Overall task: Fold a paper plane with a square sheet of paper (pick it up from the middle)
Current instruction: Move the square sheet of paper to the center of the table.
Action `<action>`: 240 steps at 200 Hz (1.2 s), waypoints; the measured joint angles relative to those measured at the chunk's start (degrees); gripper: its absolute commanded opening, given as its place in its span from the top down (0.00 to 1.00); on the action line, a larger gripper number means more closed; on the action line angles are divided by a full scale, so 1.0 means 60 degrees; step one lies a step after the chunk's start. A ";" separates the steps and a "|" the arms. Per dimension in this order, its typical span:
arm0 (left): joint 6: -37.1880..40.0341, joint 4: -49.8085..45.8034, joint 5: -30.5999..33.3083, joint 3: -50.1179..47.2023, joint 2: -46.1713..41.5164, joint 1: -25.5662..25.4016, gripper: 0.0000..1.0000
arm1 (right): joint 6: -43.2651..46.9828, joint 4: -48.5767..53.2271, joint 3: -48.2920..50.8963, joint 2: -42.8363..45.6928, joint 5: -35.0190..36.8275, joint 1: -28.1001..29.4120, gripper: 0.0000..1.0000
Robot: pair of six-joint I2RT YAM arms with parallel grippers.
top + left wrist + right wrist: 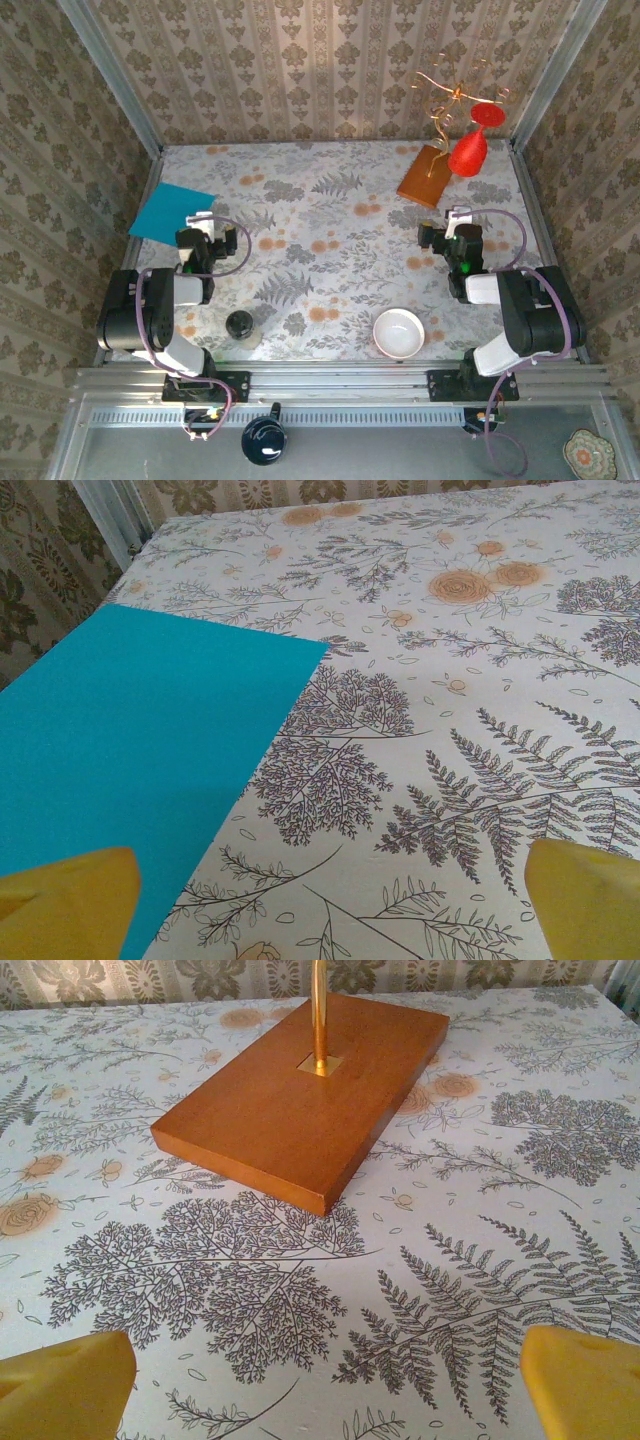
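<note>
The square sheet of paper (170,212) is teal-blue and lies flat and uncreased at the table's far left, one corner running over the left edge. My left gripper (201,217) hovers at the sheet's right corner, open. In the left wrist view the sheet (140,740) fills the left side, and the left gripper (335,910) has its yellow fingers (70,900) set wide with bare tablecloth between them. My right gripper (458,214) is open on the right side of the table. In its wrist view the right gripper (330,1390) holds nothing.
An orange-brown wooden board (424,176) (300,1100) carries a gold wire stand with a red glass ornament (468,152) at the back right, just ahead of the right gripper. A white bowl (399,332) and a dark jar (240,325) stand near the front edge. Patterned walls close three sides.
</note>
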State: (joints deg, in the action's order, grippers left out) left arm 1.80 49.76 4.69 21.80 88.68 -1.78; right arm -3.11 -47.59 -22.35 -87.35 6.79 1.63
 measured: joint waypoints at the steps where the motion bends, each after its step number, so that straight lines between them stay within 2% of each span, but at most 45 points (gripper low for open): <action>1: 0.0000 0.0000 0.0000 0.0000 0.0000 0.0000 0.00 | 0.0000 0.0000 0.0000 0.0000 0.0000 0.0000 0.00; 86: 0.0000 -0.0004 -0.0036 -0.0004 -0.0033 -0.0004 0.00 | 0.0000 0.0007 -0.0036 0.0029 0.0000 -0.0018 0.00; 122: 0.0084 -0.0605 0.0175 0.0011 -0.1126 -0.0157 0.00 | -0.0018 0.1370 -0.0226 0.1377 0.0113 -0.0018 0.00; 152: -0.0058 -0.2368 0.0328 0.0576 -0.2532 -0.0262 0.00 | -0.0430 0.3133 -0.1129 0.2812 0.0448 -0.0015 0.00; 175: -0.0827 -0.4091 0.0229 0.1300 -0.3727 -0.0262 0.00 | -0.1217 0.4838 -0.2167 0.3377 0.0678 0.0022 0.00; 212: -0.2401 -0.7016 -0.0375 0.3075 -0.4419 -0.0259 0.00 | -0.2419 0.7315 -0.3876 0.3147 0.0721 0.0433 0.00; 240: -0.3391 -0.8306 -0.1217 0.3643 -0.4062 0.0222 0.00 | -0.3045 0.8604 -0.5016 0.2444 0.0474 0.1417 0.00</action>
State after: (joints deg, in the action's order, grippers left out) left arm -18.55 -0.08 -2.61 43.66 64.31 -0.45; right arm -21.39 4.03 -52.45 -72.69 9.63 10.13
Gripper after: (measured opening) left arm 0.999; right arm 0.999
